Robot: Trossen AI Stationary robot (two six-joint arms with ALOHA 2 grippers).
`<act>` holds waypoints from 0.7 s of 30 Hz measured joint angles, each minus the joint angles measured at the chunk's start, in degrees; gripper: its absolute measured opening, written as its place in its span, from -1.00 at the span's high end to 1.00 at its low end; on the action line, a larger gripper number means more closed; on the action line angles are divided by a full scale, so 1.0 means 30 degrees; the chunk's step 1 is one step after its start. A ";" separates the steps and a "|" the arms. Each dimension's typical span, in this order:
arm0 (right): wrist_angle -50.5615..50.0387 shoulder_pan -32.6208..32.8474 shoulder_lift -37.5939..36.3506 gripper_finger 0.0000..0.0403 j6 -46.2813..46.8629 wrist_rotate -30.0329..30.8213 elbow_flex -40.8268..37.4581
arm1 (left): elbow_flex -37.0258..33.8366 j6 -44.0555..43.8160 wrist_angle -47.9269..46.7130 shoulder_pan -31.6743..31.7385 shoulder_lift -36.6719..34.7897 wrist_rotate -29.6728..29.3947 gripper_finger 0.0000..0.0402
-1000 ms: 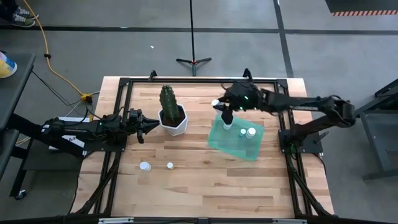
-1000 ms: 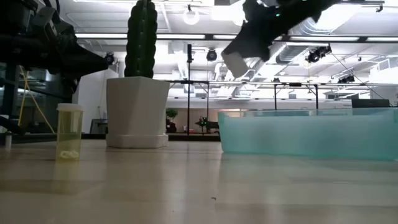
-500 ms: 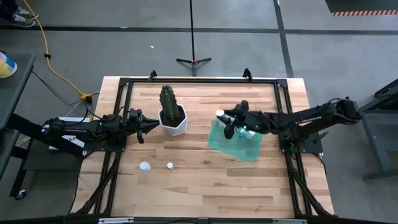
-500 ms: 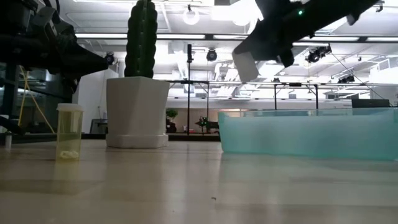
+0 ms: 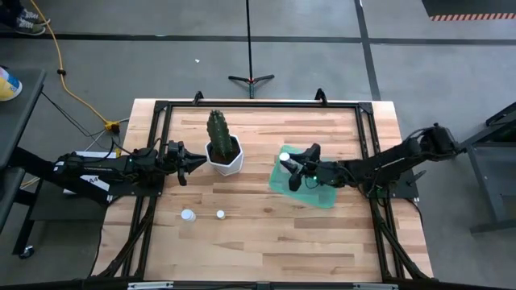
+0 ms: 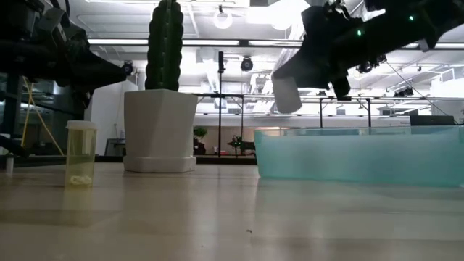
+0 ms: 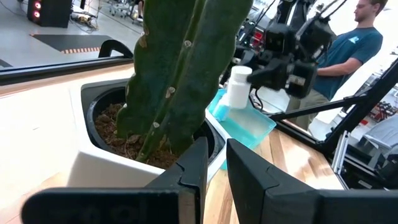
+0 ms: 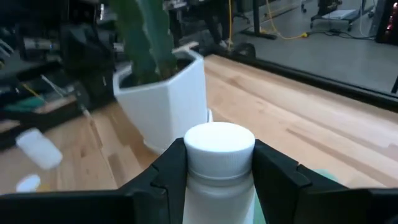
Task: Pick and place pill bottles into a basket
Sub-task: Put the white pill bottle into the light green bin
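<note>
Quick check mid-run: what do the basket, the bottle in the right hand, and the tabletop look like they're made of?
Basket: thin translucent teal plastic, probably; light passes through its walls.
Held pill bottle in the right hand: opaque white plastic, matte, with a ribbed cap.
Table: pale wood planks with visible grain and seams, smooth-finished.

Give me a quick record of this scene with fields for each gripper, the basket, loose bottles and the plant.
right gripper: shut on a pill bottle, held above the basket's left edge
left gripper: beside the cactus pot, holding nothing, fingers nearly together
basket: teal tray on the table's right half; what is inside is hidden by the arm
loose bottles: two on the table's front left, one and another
cactus pot: white, upright, between the grippers
</note>
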 joint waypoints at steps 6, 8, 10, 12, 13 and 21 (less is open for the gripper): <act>0.0201 0.0481 0.1771 0.29 0.0359 0.0067 -0.0043 | 0.0006 -0.0001 0.0002 0.0000 -0.0007 -0.0001 0.52; 0.0248 0.0617 0.2295 0.31 0.0511 -0.0107 -0.0036 | -0.0001 -0.0007 0.0006 0.0000 -0.0004 -0.0007 0.52; 0.0188 0.0710 0.2704 0.31 0.0442 0.0023 -0.0044 | 0.0005 -0.0007 0.0009 0.0000 -0.0007 -0.0015 0.52; -0.0013 0.0726 0.3026 0.31 0.0448 0.0279 -0.0036 | 0.0003 -0.0007 0.0009 0.0000 -0.0002 -0.0015 0.52; -0.0113 0.0724 0.3213 0.31 0.0551 0.0531 -0.0036 | 0.0006 -0.0015 0.0009 0.0000 -0.0007 -0.0018 0.52; 0.0611 0.0644 0.4630 0.31 0.0440 0.1159 -0.0029 | 0.0001 -0.0081 0.0009 0.0000 -0.0006 -0.0029 0.52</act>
